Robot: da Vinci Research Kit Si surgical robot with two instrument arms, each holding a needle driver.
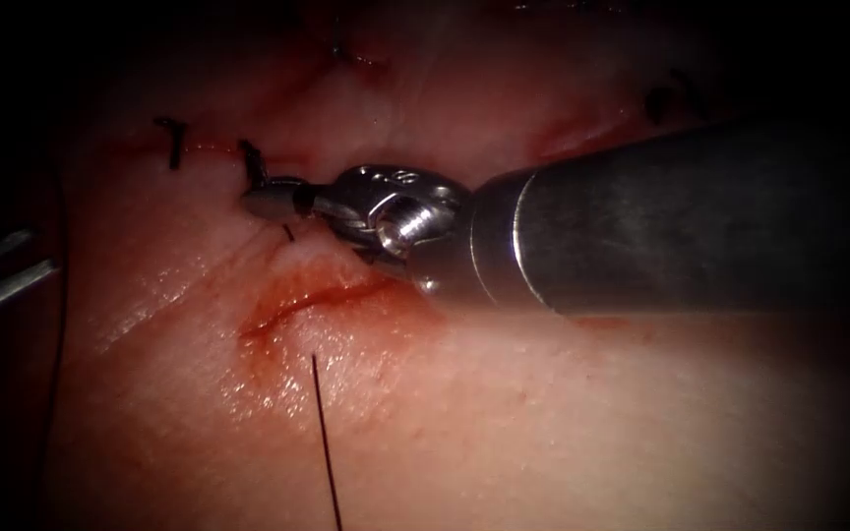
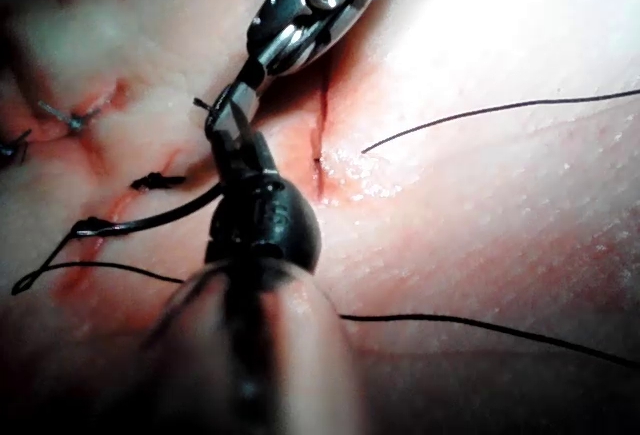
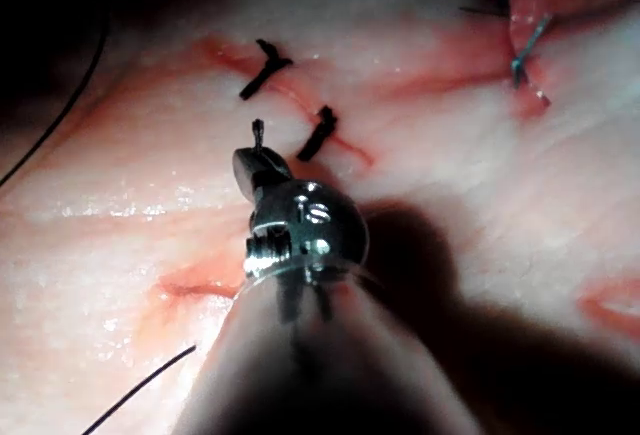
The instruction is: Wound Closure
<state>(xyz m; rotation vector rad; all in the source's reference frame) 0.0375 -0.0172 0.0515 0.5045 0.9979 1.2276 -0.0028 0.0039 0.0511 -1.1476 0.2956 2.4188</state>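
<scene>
The right tool [image 1: 268,204] has its jaws pinched tight on a short thread end [image 1: 299,197]. It is just above the open cut [image 1: 307,300], beside two dark stitches [image 1: 253,162]. The left tool [image 2: 235,135] is dark, and I cannot tell what it holds. A dark curved thing right next to it looks like the needle [image 2: 150,217], lying on the tissue [image 1: 504,423]. I think the needle is thin, hard and slippery, so grab its middle, not the sharp tip. The thread is light and floppy. The tissue is soft and wet
</scene>
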